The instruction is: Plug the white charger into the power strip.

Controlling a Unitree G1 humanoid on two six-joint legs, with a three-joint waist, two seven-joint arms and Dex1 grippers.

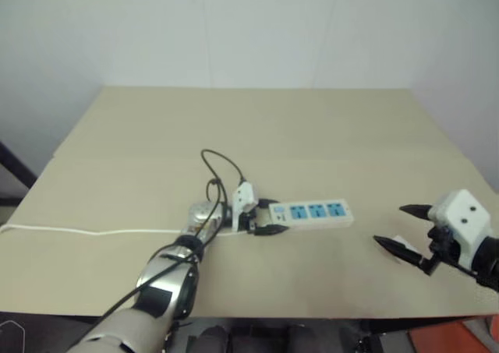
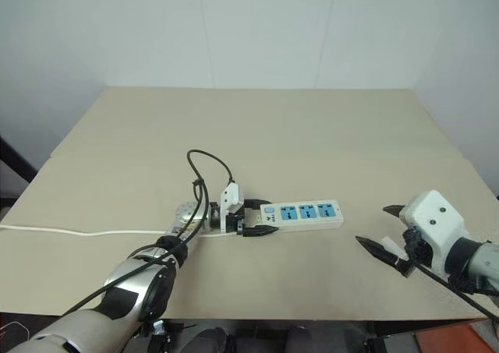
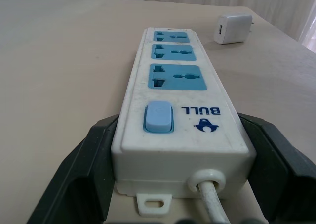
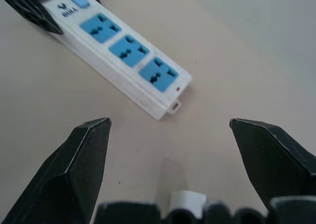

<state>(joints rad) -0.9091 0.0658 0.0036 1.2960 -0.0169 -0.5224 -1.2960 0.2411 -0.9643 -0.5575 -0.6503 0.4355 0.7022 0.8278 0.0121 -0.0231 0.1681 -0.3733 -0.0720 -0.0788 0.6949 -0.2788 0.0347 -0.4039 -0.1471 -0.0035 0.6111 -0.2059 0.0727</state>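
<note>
Left gripper (image 1: 269, 217) is clenching the switch end of the power strip (image 1: 312, 213), lying mid-table (image 1: 257, 119) with open tabletop all around. Right gripper (image 1: 404, 228) is hovering with fingers spread wide near the table's right edge, over the white charger (image 3: 233, 28), lying well apart from the strip's far end.

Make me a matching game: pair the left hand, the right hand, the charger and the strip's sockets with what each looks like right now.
Things:
1. left hand
2. right hand
3. charger
4. sockets

States:
A. blue, all three empty
B. open, holding nothing, above the table
C. shut on the switch end of the strip
D. white, lying loose on the table

Pairs: 1-C, 2-B, 3-D, 4-A
</note>
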